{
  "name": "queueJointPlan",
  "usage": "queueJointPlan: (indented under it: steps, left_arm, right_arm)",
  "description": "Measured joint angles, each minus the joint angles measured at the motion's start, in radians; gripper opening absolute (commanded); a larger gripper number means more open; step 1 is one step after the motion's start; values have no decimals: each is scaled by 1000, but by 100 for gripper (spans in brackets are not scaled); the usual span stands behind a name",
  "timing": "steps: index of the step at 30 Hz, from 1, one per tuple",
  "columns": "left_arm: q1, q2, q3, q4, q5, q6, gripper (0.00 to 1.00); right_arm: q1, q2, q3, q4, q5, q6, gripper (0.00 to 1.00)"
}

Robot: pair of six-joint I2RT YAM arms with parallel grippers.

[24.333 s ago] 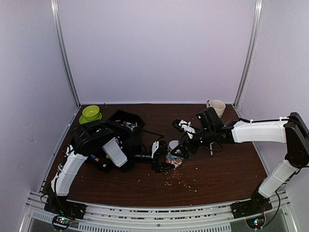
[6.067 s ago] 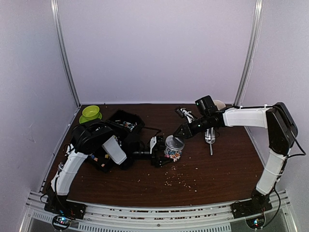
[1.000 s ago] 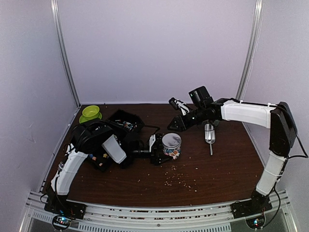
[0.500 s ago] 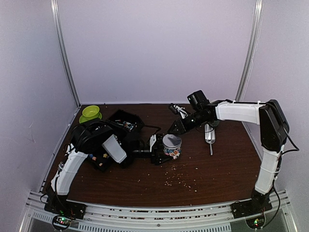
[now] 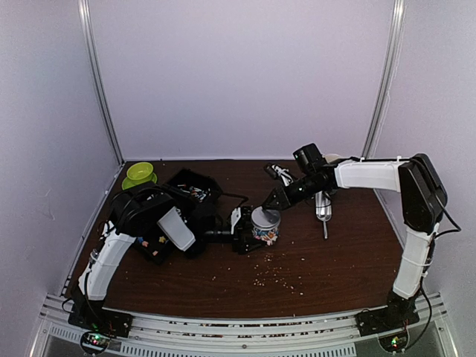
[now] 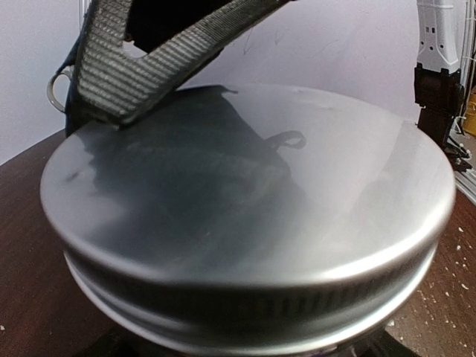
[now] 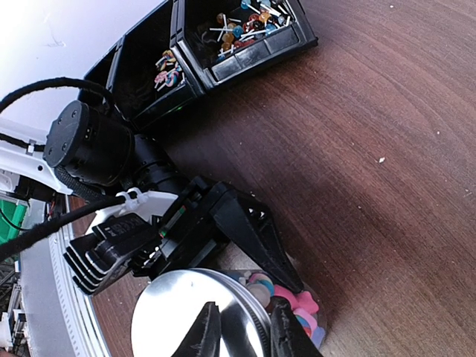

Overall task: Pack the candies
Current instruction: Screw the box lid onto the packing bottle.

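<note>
Left gripper (image 5: 250, 235) is clasping the jar (image 5: 266, 233) of candies (image 7: 297, 309), mid-frame.
Right gripper (image 7: 245, 335), narrow, is straddling the smooth round metal lid (image 7: 171, 312) just above them; hold unclear.

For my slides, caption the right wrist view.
Right fingers at the rim of a silver lid on a jar of candies held by left fingers.

Candies (image 7: 297, 309) pink/blue/yellow, packed inside clear jar (image 5: 265, 227) w/ silver lid (image 6: 245, 193) on; jar upright on table (image 5: 349, 260).
</note>
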State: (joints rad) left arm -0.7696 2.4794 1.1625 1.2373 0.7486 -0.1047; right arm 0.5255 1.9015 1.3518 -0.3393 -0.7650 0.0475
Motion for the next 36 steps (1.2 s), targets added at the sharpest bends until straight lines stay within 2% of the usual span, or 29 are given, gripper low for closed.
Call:
queueJointPlan:
  steps: [7, 22, 31, 36]
  left_arm:
    - [0, 0, 1, 0, 5, 1, 73]
    - [1, 0, 1, 2, 9, -6, 73]
    - [6, 0, 3, 3, 6, -24, 73]
    - [10, 0, 9, -1, -10, -41, 72]
  right_arm:
    - [-12, -71, -90, 38, 20, 4, 14]
    - [-4, -247, -298, 105, 65, 12, 13]
    - [52, -282, -319, 55, 84, 11, 16]
    - [101, -283, -356, -9, 81, 2, 23]
